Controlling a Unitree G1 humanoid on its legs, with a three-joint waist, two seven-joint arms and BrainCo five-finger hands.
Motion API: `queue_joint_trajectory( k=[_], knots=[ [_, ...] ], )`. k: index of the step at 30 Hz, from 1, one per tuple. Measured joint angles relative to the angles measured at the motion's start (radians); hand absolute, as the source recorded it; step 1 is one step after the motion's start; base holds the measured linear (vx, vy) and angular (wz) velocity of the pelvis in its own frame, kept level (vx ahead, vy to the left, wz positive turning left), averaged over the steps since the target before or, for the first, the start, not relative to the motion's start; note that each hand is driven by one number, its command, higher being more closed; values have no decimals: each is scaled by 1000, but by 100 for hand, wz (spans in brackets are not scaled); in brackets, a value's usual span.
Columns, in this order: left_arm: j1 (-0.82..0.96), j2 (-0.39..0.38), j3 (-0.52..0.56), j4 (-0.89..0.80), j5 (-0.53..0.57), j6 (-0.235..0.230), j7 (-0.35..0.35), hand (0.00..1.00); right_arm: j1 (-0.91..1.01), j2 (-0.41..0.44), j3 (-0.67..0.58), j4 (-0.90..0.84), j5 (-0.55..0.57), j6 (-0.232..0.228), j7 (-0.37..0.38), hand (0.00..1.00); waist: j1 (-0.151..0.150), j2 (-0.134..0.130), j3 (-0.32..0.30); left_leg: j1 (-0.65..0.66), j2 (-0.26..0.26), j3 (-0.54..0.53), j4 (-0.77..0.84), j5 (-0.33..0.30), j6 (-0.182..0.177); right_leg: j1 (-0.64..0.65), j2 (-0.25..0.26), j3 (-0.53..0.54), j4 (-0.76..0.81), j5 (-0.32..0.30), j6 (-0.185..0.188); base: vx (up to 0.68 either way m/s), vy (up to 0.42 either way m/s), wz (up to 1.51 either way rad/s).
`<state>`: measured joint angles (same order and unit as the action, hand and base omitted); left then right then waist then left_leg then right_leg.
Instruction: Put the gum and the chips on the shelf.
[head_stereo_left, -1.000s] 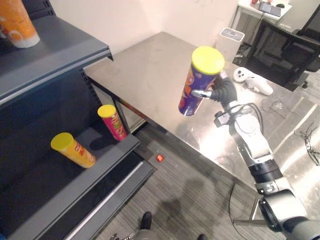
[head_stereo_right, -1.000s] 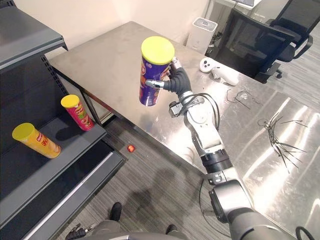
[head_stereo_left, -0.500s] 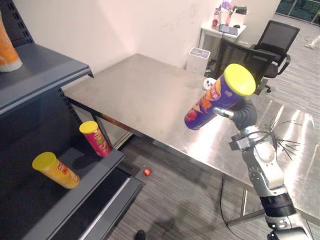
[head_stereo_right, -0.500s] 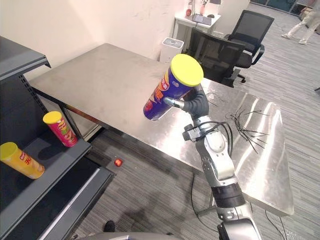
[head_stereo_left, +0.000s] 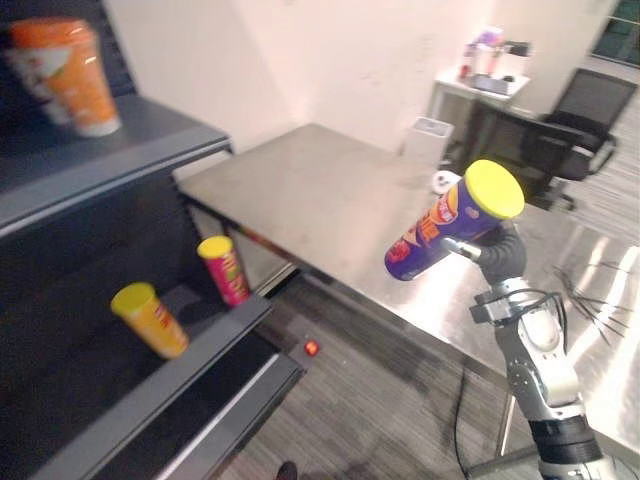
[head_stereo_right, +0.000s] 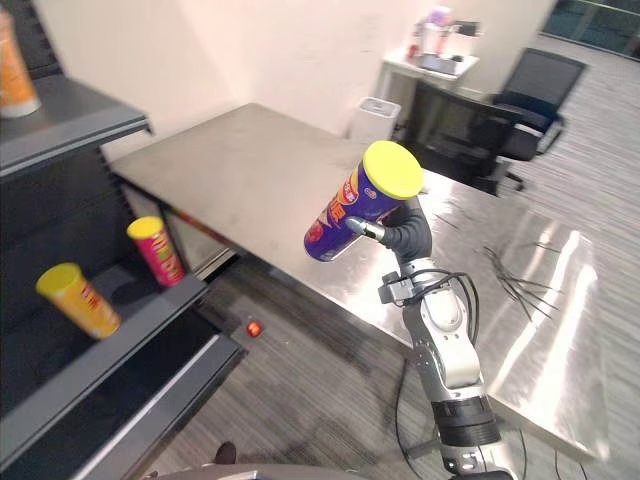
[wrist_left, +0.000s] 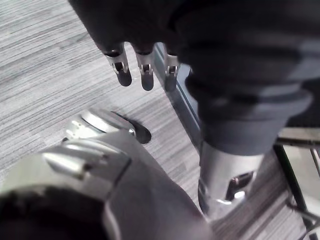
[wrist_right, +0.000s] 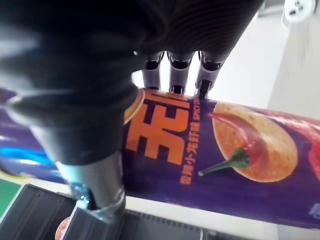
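1. My right robot hand (head_stereo_left: 500, 256) is clenched round the chips (head_stereo_left: 440, 228), held tilted, bench (head_stereo_left: 320, 190) below.
2. Shelf (head_stereo_left: 200, 350) sits well left of it: I'd swing over, stand it upright, then let go.

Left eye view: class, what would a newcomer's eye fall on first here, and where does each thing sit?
The purple chip can with its yellow lid stands out most, held tilted in the air by the right hand above the steel table. Next come the yellow can and red can on the dark shelf's lower board, and an orange can on the board above.
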<state>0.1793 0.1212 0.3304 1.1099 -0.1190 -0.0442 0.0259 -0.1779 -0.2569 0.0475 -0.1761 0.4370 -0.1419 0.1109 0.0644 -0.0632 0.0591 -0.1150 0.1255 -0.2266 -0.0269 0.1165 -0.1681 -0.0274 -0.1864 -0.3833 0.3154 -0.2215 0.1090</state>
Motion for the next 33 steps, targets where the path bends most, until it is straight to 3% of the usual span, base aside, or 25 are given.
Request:
queue_joint_trajectory(
  k=[2,3,4,5,6,7,8,9,11,14,16,18,20,21,23,28,33],
  knots=[
    [0,-15,0,-20,-31,-2,1,0,-28,-2,0,19,0,0,-3,100,15,35,26,-45,7,-79,-2,20,-18,-23,6,-69,59,-47,-20,-192,-165,106],
    [6,-36,1,-31,-33,-1,6,0,-54,-9,1,40,-7,0,-8,100,32,68,48,-69,20,-95,-15,-10,-2,-26,16,-117,78,-61,-33,-224,-151,109],
    [12,-39,5,-35,-33,-1,9,0,-62,-11,1,56,-8,0,-15,100,38,76,55,-80,34,-52,-44,-79,57,-25,18,-141,59,-59,-37,-291,-132,146],
    [-1,-43,32,-33,-41,1,9,0,-67,-10,-23,82,-15,1,-27,100,37,34,73,-126,20,152,-8,-91,156,-28,-37,-202,22,-39,-71,-154,-33,125],
    [-2,-43,35,-33,-49,2,9,0,-67,-8,-33,84,-22,1,-34,100,36,32,74,-141,15,197,18,-70,169,-30,-51,-220,20,-34,-78,-156,-110,142],
    [1,-44,53,-33,-75,2,9,0,-68,3,-69,87,-47,1,-53,100,34,20,81,-174,-1,329,108,-29,188,-38,-86,-272,10,-17,-89,-59,-125,121],
    [7,-49,76,-35,-75,2,11,0,-67,8,-105,89,-59,1,-73,100,27,28,82,-176,10,431,174,-27,191,-34,-95,-325,-15,5,-91,-88,-146,123],
    [9,-51,84,-35,-74,1,11,0,-68,10,-123,94,-73,1,-81,100,26,34,82,-168,15,464,187,-28,189,-32,-98,-344,-23,14,-91,-46,-58,109],
    [19,-67,107,-35,-73,1,10,0,-64,13,-179,112,-86,1,-110,100,24,47,80,-68,40,527,207,-55,147,-15,-109,-422,-44,41,-75,-35,-16,93],
    [18,-102,111,-42,-69,0,5,0,-62,25,-247,114,-87,3,-125,100,23,71,71,13,61,518,175,-90,98,5,-127,-490,-34,58,-48,-15,90,78],
    [24,-97,109,-48,-57,0,5,0,-54,46,-273,114,-88,4,-125,100,20,63,73,9,36,515,168,-90,98,36,-127,-525,-66,84,-28,-30,132,71],
    [28,-104,107,-56,-54,0,5,0,-51,51,-277,112,-88,4,-124,100,19,74,65,8,9,498,135,-89,97,59,-127,-563,-98,107,-15,-44,133,71],
    [30,-125,99,-57,-27,0,5,0,-37,52,-297,106,-89,3,-126,100,12,118,34,15,-13,460,-18,-54,96,51,-117,-629,-124,139,-4,-60,172,77],
    [30,-125,91,-57,-20,0,4,0,-32,54,-308,107,-90,4,-127,100,11,120,34,14,-21,453,-49,-29,100,49,-119,-646,-126,145,-5,-59,153,85],
    [29,-115,69,-56,-10,0,5,0,-20,62,-340,117,-121,8,-141,100,9,117,38,-6,-37,418,-67,-3,105,49,-126,-679,-125,153,-7,-37,127,66],
    [62,-103,58,-55,13,-1,8,0,-13,62,-356,148,-146,7,-168,100,15,89,57,41,-63,418,-68,-4,106,54,-190,-595,-29,142,-24,-27,91,-1],
    [59,-80,56,-66,13,-1,0,0,2,68,-353,187,-165,9,-170,100,21,56,90,50,-68,454,-67,-18,117,42,-187,-520,-59,128,-11,-119,51,-22]
  ],
)
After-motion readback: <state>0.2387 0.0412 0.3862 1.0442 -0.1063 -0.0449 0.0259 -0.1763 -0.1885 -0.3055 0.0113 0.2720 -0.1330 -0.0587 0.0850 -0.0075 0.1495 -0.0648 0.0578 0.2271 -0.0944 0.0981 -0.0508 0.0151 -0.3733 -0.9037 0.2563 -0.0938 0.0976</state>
